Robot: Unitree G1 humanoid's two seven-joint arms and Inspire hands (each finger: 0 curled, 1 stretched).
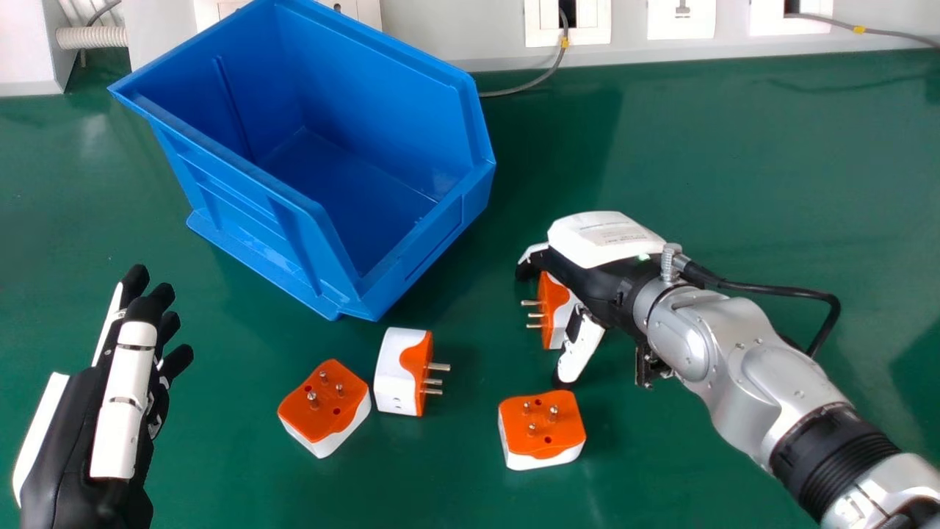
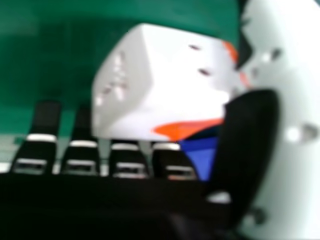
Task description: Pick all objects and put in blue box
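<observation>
The right hand (image 1: 606, 239), unclenched, spans one adapter (image 1: 552, 301), probably so that closing can pinch both sides.

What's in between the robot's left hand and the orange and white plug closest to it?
Just bare green table lies between the left hand and that plug. You can see this in the head view.

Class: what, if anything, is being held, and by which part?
The right hand is over a plug adapter; whether it's gripped cannot be told. The left hand holds nothing.
</observation>
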